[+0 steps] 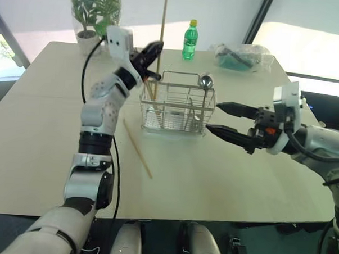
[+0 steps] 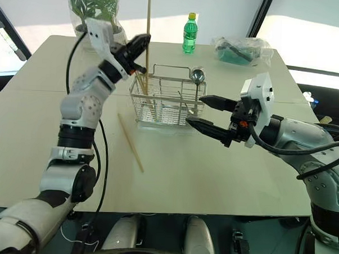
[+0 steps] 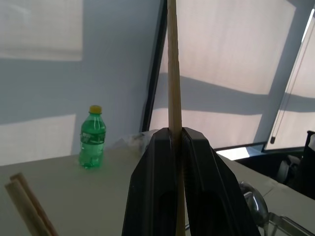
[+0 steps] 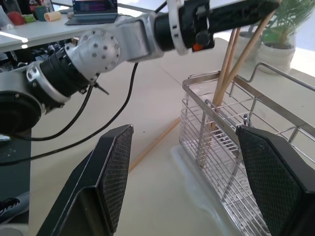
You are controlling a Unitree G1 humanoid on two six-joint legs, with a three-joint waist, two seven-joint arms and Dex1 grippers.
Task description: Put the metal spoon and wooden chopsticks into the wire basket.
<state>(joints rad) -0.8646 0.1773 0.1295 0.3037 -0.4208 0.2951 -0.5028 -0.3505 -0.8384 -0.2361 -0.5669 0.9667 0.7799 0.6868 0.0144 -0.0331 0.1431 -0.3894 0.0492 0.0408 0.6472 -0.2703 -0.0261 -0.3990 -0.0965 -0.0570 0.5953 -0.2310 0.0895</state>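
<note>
Wooden chopsticks: one upright chopstick [image 1: 163, 20] is clamped between the closed fingers of the left gripper [image 1: 151, 54], rising well above the gripper and extending below it into the near-left compartment of the wire basket [image 1: 178, 110]. Two further chopsticks [image 4: 231, 64] already stand tilted in that same compartment, just below and beside the left gripper. One more chopstick [image 1: 137, 148] lies flat on the table [image 1: 212, 174], below the left gripper and to the basket's left, apart from both grippers. Metal spoon [image 1: 205, 82]: stands bowl-up in the far-right compartment of the basket, beyond the right gripper's upper fingertip. Right gripper [image 1: 219, 118]: fingers spread wide and holding nothing, pointing at the basket's right end, with the tips just beside the wire wall; contact cannot be judged. Background items lie beyond the basket: a green bottle [image 1: 189, 40], a potted plant [image 1: 93, 14] behind the left gripper, and a clear plastic bag [image 1: 240, 56].
</note>
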